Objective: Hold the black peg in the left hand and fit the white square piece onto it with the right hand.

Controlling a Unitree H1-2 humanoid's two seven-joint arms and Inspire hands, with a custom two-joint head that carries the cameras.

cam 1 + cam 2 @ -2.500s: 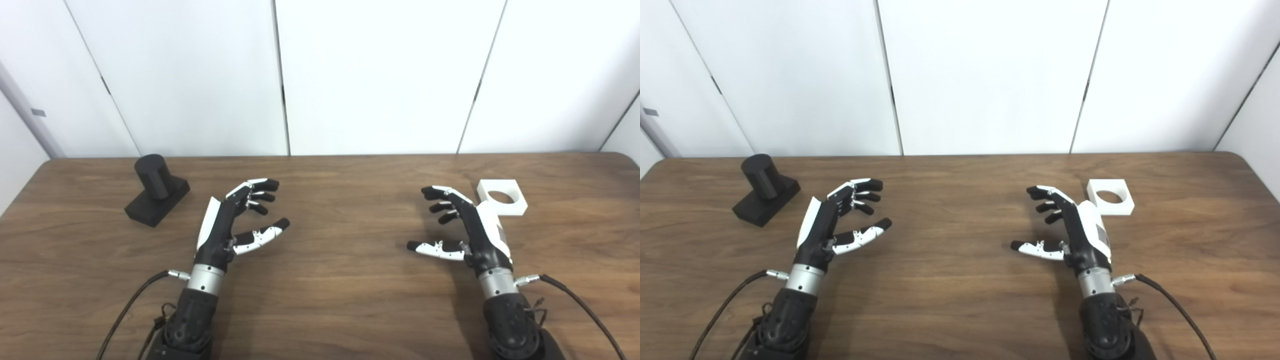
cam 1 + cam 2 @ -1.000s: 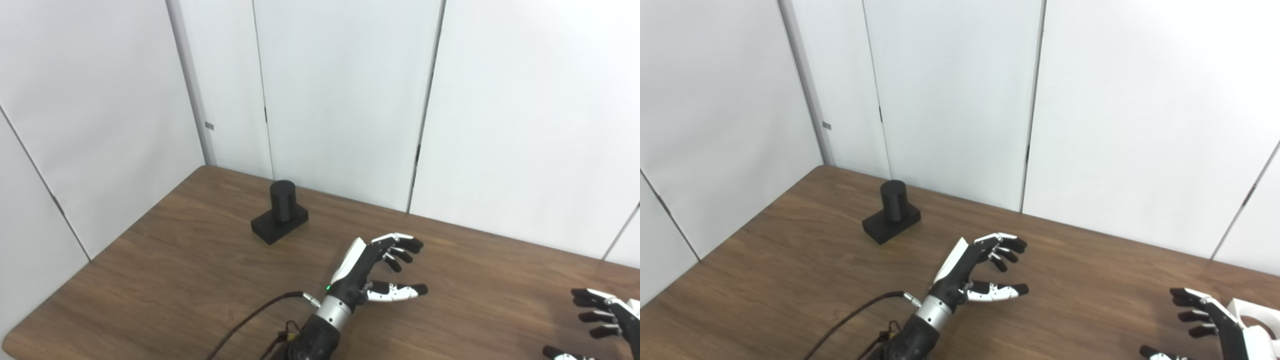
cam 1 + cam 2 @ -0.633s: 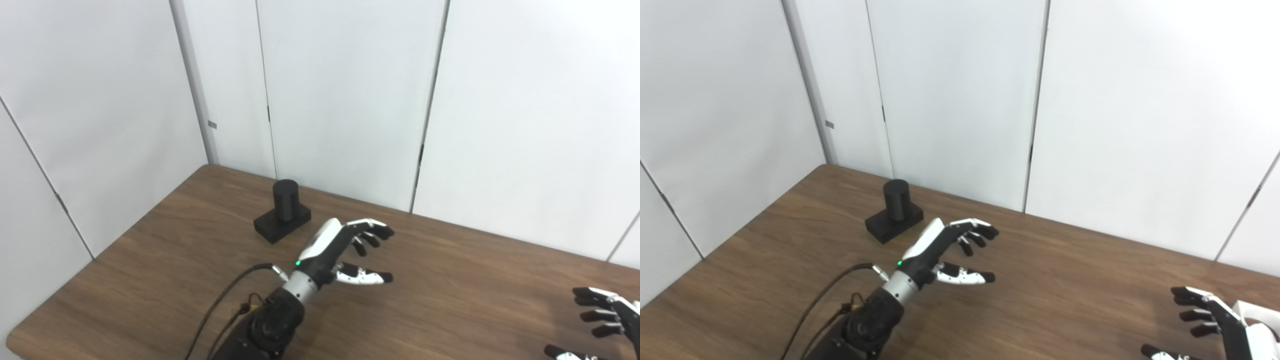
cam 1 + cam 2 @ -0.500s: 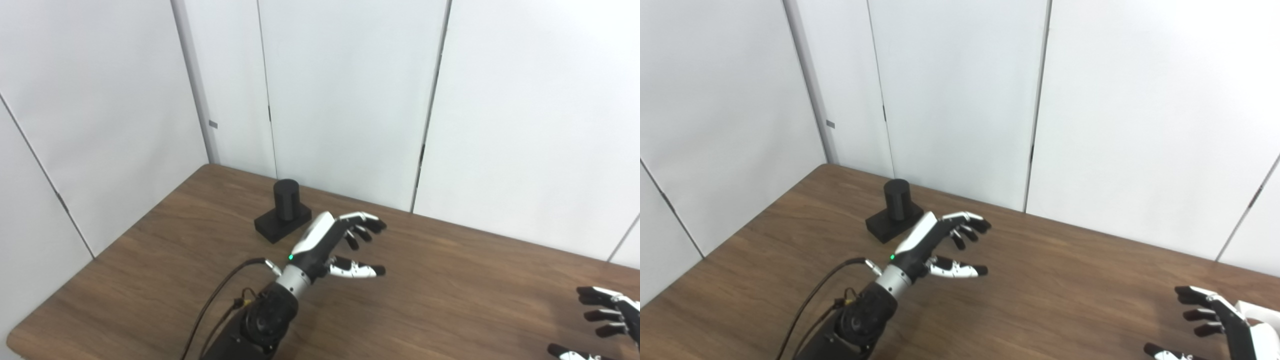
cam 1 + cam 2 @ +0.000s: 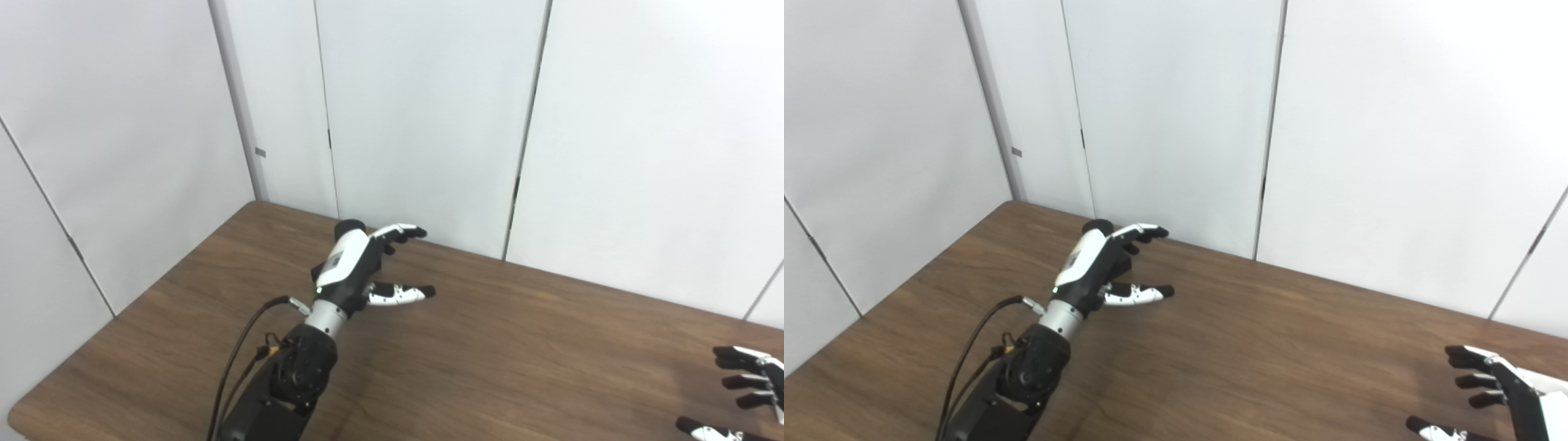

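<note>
The left hand [image 5: 361,269] is released, fingers spread, directly in front of the black peg [image 5: 349,228] on the worktop [image 5: 490,355]. The right hand [image 5: 1497,392] is released, empty. The white square piece is largely hidden. Grasping and fitting remain.

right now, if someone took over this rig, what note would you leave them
Left hand: open, raised in front of the black cylindrical peg on its block base, mostly hiding it; contact cannot be told.
Right hand: open, holding nothing, at the lower right picture edge.
White square piece with the round hole: only a sliver shows behind the right hand, on the brown wooden table.
Done: nothing grasped yet.
Left: grip the peg, pick up the white piece, fit it on.
</note>
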